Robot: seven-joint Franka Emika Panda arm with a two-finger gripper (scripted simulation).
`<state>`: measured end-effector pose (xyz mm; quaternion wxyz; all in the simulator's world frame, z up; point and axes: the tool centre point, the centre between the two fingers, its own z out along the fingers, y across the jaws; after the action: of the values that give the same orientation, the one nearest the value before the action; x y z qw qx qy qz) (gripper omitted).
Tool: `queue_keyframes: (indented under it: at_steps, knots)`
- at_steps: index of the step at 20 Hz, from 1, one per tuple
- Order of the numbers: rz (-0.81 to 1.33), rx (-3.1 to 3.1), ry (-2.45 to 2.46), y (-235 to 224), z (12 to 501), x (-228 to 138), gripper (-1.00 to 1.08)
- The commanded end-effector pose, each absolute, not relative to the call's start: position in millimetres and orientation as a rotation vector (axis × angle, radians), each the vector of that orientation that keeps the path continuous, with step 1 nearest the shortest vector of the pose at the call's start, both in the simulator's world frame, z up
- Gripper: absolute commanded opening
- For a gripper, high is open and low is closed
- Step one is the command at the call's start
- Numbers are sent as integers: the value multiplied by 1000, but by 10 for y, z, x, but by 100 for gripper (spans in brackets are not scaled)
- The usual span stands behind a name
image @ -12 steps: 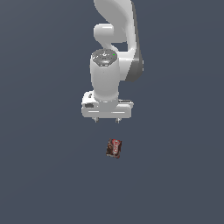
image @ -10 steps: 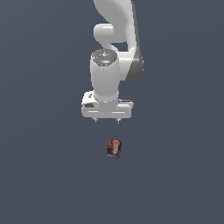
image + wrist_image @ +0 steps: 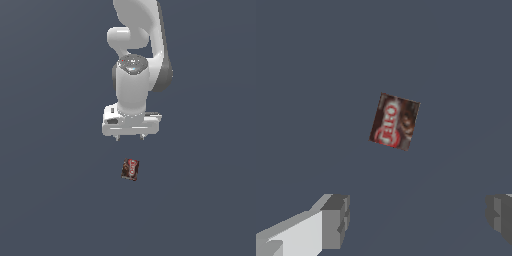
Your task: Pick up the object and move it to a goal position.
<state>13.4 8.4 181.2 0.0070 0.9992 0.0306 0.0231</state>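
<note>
Below the wide-open, empty tool (image 3: 130, 137), the brown box (image 3: 394, 121) shows a red-and-white "JELL-O" label.

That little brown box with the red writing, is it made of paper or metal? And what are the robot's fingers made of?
The box looks like printed cardboard: flat faces, sharp corners, a matte brown label with red and white print. Since this is a render, that is a guess. The gripper has fingers that look like dull grey hard plastic or rubber, blocky and ridged, with no shine.
</note>
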Motion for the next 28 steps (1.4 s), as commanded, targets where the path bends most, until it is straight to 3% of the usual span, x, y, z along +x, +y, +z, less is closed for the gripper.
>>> queue_keyframes:
  at_steps: [1,11,28]
  knots:
    - [72,3125,93,75,1808,137,100]
    - [56,3133,-4,84,1577,314,100]
    - [4,3127,-306,109,736,752,100]
